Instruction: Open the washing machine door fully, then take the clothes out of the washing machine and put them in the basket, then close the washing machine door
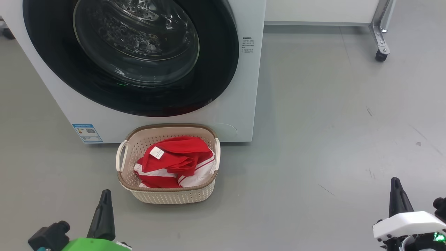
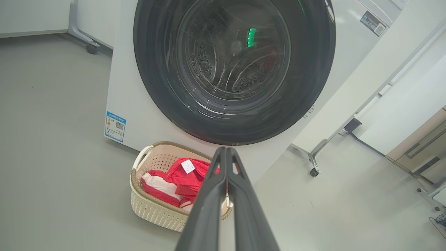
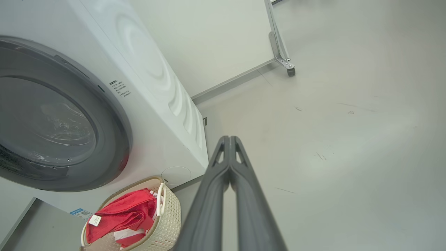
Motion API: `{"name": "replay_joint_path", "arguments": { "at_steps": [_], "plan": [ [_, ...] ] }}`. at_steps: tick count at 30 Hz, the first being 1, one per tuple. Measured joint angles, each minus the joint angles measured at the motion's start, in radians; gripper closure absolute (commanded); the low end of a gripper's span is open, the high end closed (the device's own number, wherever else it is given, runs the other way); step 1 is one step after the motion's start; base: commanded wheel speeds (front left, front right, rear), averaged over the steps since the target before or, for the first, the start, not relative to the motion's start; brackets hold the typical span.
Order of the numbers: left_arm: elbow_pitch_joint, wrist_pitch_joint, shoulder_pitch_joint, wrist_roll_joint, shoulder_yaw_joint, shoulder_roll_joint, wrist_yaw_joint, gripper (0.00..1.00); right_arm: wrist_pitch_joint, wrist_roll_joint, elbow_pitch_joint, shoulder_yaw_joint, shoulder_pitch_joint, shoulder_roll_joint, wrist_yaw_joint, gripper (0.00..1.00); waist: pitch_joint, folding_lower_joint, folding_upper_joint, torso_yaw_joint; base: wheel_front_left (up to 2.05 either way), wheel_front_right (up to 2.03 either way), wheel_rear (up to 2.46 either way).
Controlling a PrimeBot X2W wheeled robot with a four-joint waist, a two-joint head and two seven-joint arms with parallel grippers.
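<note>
1. Left hand (image 1: 105, 192): fingers pressed together, pinching nothing; high above the floor (image 1: 313, 146), well back from the basket (image 1: 167, 126).
2. Right hand (image 1: 394, 181): fingers likewise pressed together, empty; well off to the right, open floor around it.
3. Washing machine door (image 1: 223, 69): closed, black rim flush with the washing machine (image 1: 244, 118) front.
4. Basket sits just before the machine's lower edge; clothes (image 1: 181, 157) piled inside, white tag up.
5. Castered frame leg (image 1: 379, 42): far right, well apart.
</note>
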Motion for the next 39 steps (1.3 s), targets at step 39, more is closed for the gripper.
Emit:
{"name": "replay_joint_path", "arguments": {
  "at_steps": [39],
  "plan": [
    [0.046, 0.121, -0.053, -0.493, 0.037, 0.040, 0.001, 1.00, 0.137, 0.487, 0.033, -0.058, -0.074, 0.031, 0.031, 1.00, -0.002, 0.0000, 0.0000, -0.016, 0.00, 0.00, 0.00]
  ]
}}
